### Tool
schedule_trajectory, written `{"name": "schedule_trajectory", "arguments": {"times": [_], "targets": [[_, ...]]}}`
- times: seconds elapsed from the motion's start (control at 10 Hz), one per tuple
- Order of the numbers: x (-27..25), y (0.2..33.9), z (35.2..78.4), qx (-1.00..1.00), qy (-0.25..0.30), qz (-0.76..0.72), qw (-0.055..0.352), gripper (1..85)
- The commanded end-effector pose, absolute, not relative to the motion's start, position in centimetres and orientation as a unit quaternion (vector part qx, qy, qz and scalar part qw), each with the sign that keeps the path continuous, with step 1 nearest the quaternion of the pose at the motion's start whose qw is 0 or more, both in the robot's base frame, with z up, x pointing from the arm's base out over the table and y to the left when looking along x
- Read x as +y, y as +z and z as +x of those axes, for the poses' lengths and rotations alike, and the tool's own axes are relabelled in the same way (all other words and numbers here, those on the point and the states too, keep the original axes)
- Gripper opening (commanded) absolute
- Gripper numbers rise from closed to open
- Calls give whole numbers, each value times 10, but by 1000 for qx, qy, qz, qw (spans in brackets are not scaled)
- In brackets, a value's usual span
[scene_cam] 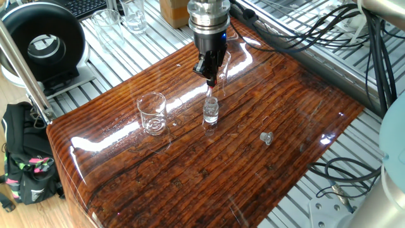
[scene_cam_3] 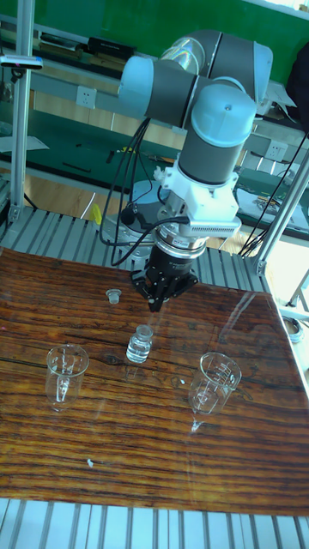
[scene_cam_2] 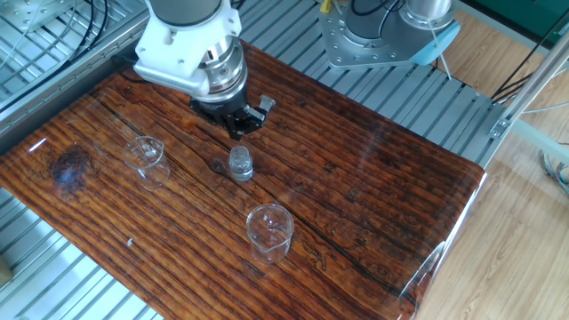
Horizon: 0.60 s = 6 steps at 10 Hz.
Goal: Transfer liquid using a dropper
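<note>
- Gripper (scene_cam: pixel 211 75): black two-finger tool on the UR5 arm, pointing straight down above the vial; its fingers are clenched on the red bulb of the dropper.
- Dropper (scene_cam: pixel 209 88): thin clear tube hanging vertically from the gripper, red bulb uppermost. In one fixed view its lower end reaches down to the mouth of the vial; whether the tip is inside the neck cannot be told. In the other fixed view and the tall fixed view the tube is too thin to make out.
- Vial (scene_cam: pixel 211 111): small clear bottle standing upright near the middle of the wooden table (scene_cam: pixel 253 171), uncapped, directly beneath the gripper (scene_cam_3: pixel 160 296).
- Liquid: colourless and visible through the glass in the tall fixed view, filling most of the vial.
- Glass cup (scene_cam: pixel 152 113): clear, upright, near the vial (scene_cam_2: pixel 240 164) on the table.
- Beaker (scene_cam_2: pixel 145 156): small, clear, upright, on the other side of the vial from the glass cup (scene_cam_2: pixel 268 234).
- Cap (scene_cam: pixel 266 137): small clear piece lying on the table, apart from the vial (scene_cam_3: pixel 140 344).
</note>
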State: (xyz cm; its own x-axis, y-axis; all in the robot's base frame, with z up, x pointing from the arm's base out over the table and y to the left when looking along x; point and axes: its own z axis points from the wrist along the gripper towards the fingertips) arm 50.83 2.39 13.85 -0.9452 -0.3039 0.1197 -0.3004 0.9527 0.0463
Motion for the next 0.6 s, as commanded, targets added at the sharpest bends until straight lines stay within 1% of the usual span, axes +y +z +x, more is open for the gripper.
{"name": "schedule_trajectory", "arguments": {"times": [0.0,0.5], "targets": [[28,130,511,-987,-24,150,58,17],[32,128,511,-987,-29,147,57,17]]}}
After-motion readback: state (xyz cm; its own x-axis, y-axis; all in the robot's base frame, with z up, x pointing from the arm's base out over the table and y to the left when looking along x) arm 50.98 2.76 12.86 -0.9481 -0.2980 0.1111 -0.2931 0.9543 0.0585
